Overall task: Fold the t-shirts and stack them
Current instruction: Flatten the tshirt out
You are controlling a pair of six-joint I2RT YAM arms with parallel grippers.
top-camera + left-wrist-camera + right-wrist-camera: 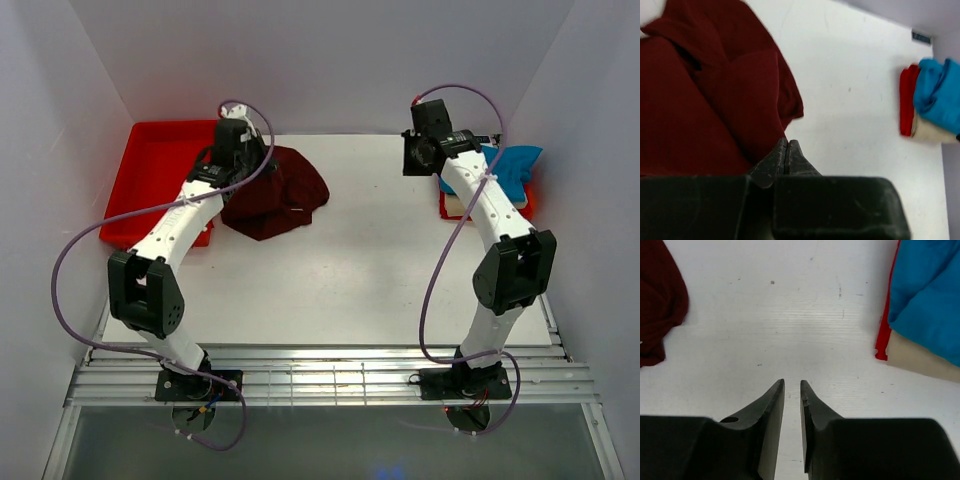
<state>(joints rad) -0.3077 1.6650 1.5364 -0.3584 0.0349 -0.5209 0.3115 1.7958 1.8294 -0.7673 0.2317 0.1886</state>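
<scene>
**Desk:** Where are the shirts on your screen?

**Me:** The maroon t-shirt (275, 192) hangs crumpled and unfolded over the tabletop (380, 260), near its far left corner and just beside the left red tray (160, 170). My left arm (180, 225) covers that seam from above, so I can't say whether the cloth touches the tray.

**Desk:** And the other two?

**Me:** The blue t-shirt (930, 295) sits bunched on top of the cream t-shirt (920, 360). Both are in the right red tray (883, 335) at the far right edge of the tabletop, and I see only a strip of that tray's red.

**Desk:** Your fingers?

**Me:** My left gripper (787, 147) holds the maroon t-shirt, tips pressed together on the cloth. My right gripper (792, 386) hovers over bare tabletop between the maroon t-shirt and the right red tray. Its fingers are a narrow slit apart and hold nothing.
</scene>
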